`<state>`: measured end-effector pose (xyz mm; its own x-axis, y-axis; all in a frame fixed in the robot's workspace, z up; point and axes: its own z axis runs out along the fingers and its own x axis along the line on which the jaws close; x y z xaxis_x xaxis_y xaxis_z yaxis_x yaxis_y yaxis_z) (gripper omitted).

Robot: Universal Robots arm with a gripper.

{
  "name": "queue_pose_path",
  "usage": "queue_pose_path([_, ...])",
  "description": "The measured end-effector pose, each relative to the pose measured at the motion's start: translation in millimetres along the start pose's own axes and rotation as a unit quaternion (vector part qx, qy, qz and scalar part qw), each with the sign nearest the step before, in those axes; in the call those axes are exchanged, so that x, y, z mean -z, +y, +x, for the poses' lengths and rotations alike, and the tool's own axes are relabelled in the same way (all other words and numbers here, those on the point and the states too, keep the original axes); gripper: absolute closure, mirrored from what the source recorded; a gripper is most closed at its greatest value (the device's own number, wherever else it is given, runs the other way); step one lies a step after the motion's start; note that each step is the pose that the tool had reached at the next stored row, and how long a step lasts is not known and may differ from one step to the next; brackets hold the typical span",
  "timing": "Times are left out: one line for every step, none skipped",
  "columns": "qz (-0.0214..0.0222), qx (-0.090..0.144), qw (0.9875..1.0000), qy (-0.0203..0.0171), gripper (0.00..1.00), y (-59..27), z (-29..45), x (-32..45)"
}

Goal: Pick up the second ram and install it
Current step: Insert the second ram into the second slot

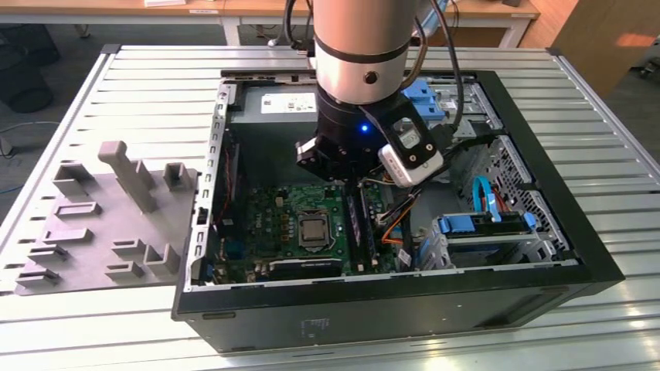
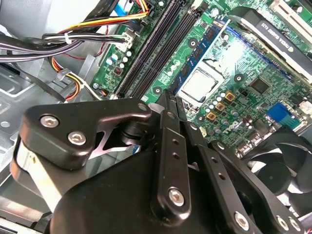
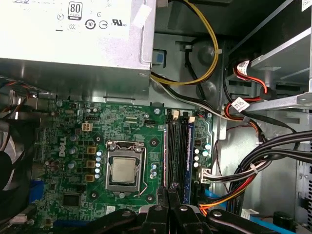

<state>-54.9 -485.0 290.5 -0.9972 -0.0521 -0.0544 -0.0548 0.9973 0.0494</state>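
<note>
Exterior view overlooks case [image 1: 413, 318]; both wrist views hug the motherboard [image 2: 243, 105] [image 3: 126, 124].

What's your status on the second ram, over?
Gripper shut, nothing seen in it, low at the end of the slots. Blue ram stick stands seated beside the processor. Cable bundle alongside, clear of the slots.

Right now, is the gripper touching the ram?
Cannot tell. In the second wrist view the gripper overlaps the near end of the ram, hiding any contact or gap.
</note>
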Motion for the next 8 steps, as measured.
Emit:
queue_pose_path([0.0000, 0.000, 1.0000, 0.0000, 0.88, 0.0, 0.0, 0.0])
queue_pose_path([0.0000, 0.000, 1.0000, 0.0000, 0.88, 0.0, 0.0, -0.3])
queue_pose_path([0.0000, 0.000, 1.0000, 0.0000, 0.88, 0.0, 0.0, -0.5])
queue_pose_path([0.0000, 0.000, 1.0000, 0.0000, 0.88, 0.0, 0.0, -0.6])
queue_pose_path([0.0000, 0.000, 1.0000, 0.0000, 0.88, 0.0, 0.0, -0.6])
queue_pose_path([0.0000, 0.000, 1.0000, 0.0000, 0.88, 0.0, 0.0, -0.6])
queue_pose_path([0.0000, 0.000, 1.0000, 0.0000, 0.88, 0.0, 0.0, -0.6])
queue_pose_path([0.0000, 0.000, 1.0000, 0.0000, 0.88, 0.0, -0.1, -0.6])
